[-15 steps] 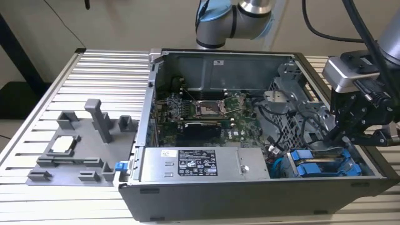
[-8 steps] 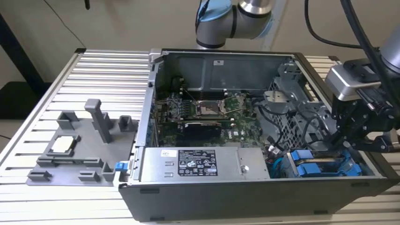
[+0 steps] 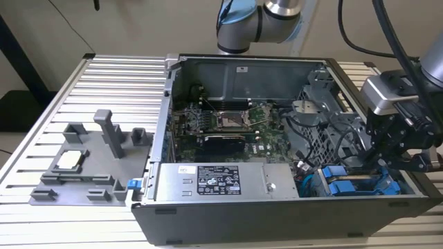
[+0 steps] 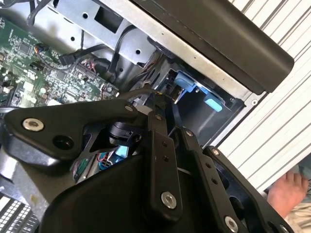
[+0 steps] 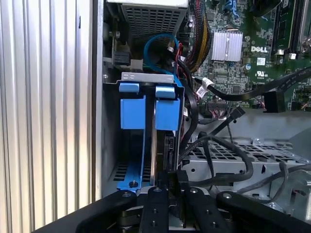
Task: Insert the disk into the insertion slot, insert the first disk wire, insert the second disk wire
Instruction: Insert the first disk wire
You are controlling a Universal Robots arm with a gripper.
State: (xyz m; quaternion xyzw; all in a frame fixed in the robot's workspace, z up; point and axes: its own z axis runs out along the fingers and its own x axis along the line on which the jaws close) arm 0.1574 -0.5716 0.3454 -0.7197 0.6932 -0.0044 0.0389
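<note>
The disk (image 5: 167, 112), in its blue carrier, sits inside the insertion slot (image 5: 146, 77). Just beside the slot, the gripper (image 5: 169, 187) seems clamped on a black disk wire plug (image 5: 170, 174), likely light and rigid, best held by its body.

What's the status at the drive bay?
Gripper at the insertion slot. Disk sits in it, blue bracket showing. Black cables bunched right beside the disk.

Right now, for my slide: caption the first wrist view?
Gripper close to the blue-framed disk in the grey drive cage, black cables alongside.
</note>
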